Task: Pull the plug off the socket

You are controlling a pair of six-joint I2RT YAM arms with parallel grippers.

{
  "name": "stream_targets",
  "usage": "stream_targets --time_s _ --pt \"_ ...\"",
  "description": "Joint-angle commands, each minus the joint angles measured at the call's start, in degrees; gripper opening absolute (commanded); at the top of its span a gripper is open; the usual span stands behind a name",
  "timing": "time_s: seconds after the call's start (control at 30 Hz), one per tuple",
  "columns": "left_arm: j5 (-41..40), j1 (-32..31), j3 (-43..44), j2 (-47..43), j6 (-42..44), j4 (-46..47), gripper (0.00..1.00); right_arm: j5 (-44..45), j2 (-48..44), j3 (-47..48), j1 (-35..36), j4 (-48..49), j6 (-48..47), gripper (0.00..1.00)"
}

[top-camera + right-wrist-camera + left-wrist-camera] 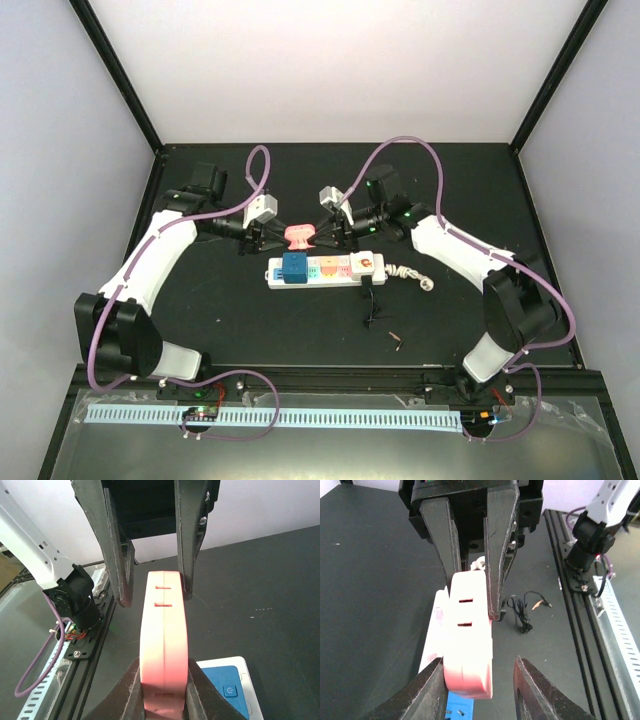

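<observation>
Overhead, the left claw stands slightly parted around one end of the one pink plug, whose prongs are hidden. The right claw pinches its other end. Just below, one socket lies on the counter with one blue block plugged in.

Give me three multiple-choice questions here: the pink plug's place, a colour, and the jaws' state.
1. Where is the pink plug relative to the power strip? A) seated in it B) lying flat on it C) held in the air, apart from it
2. What colour is the block on the strip's end nearer the left arm? A) blue B) yellow C) black
3. Whose jaws clamp the plug? A) left gripper B) right gripper C) neither
Answers: C, it hangs clear of the strip; A, seen from above; B, its jaws pinch both faces, the left's stand apart.
</observation>
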Motion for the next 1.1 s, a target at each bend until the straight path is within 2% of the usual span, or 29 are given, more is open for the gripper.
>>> stream_targets --time_s 0.0,0.13,0.27,0.37,0.4,0.47,0.67,0.8,1.07 --pt "7.2 0.3 -0.5 1.1 -1.6 -0.1 0.38 -1.3 -1.7 0.5 -0.4 1.0 -0.2 0.01" --pt "8.8 0.3 -1.3 1.8 -2.5 0.2 0.33 -0.9 -1.7 0.9 -0.4 1.0 -0.2 0.01" --pt "9.3 0.3 -1.6 2.1 -3.9 1.2 0.19 -1.3 -1.7 1.0 -0.4 0.9 -0.3 0.02" --pt "9.3 0.3 -2.0 2.2 -5.3 2.4 0.14 -1.5 -1.8 0.9 -0.4 1.1 -0.2 0.03" --pt "9.3 0.3 -2.1 2.2 -6.0 3.0 0.10 -1.4 -1.9 0.8 -0.4 1.2 -0.2 0.06" --pt "9.7 0.3 -2.1 2.3 -6.2 3.0 0.03 -1.1 -2.0 0.8 -0.4 1.1 -0.1 0.24" --pt "12.4 0.4 -2.0 2.3 -6.6 1.5 0.01 0.0 -2.3 0.3 -4.0 1.2 -1.7 0.64" --pt "14.2 0.9 -1.6 2.2 -7.8 1.3 0.02 2.3 -3.7 -1.9 -6.5 3.4 -3.2 0.75" --pt "17.2 1.5 -2.0 1.3 -12.5 4.5 0.02 6.6 -4.0 -6.3 -6.4 7.7 -4.4 0.82"
